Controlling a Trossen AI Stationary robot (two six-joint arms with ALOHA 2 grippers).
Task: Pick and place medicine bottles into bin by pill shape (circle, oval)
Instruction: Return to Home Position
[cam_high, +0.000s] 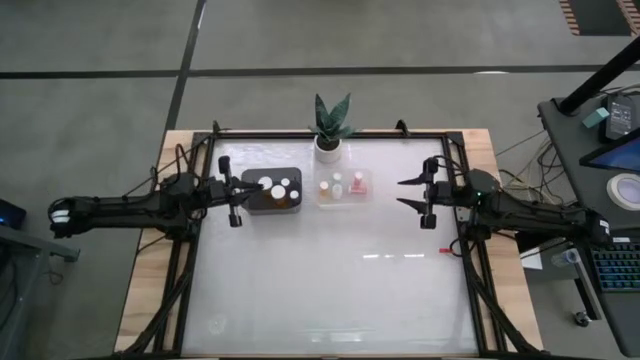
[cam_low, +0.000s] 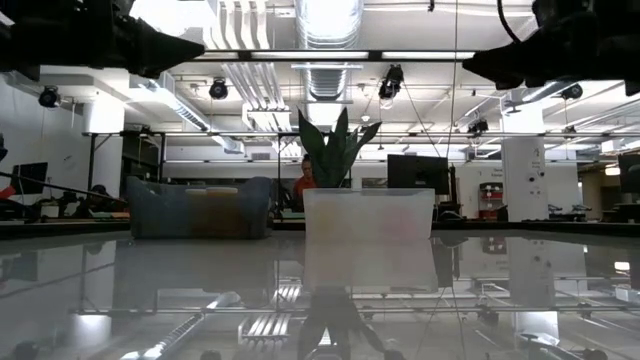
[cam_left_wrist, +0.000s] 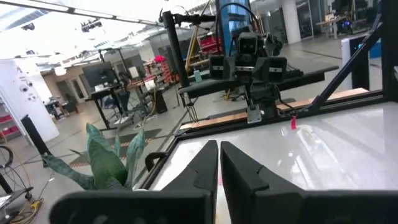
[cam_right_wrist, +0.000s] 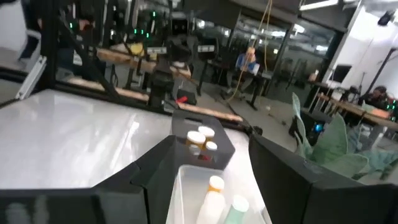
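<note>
Medicine bottles (cam_high: 283, 184): white-capped, some in the black bin (cam_high: 272, 209), others in the clear bin (cam_high: 322, 200), upper centre of frame. Plant (cam_high: 331, 128) just above. Left gripper (cam_high: 250, 190) at the black bin, fingers closed. Right gripper (cam_high: 408, 192) right of the clear bin, fingers partly open.

The surface (cam_high: 330, 280) was glossy white, mirror-smooth and strongly reflective, bordered by pale, unfinished wood edging (cam_high: 140, 310). The black bin (cam_high: 272, 207) looked matt plastic, the transparent bin (cam_high: 345, 203) clear plastic. The medicine bottles (cam_high: 357, 184) carried smooth white plastic caps. The left hand (cam_high: 243, 190) and right hand (cam_high: 408, 192) were matt black.
</note>
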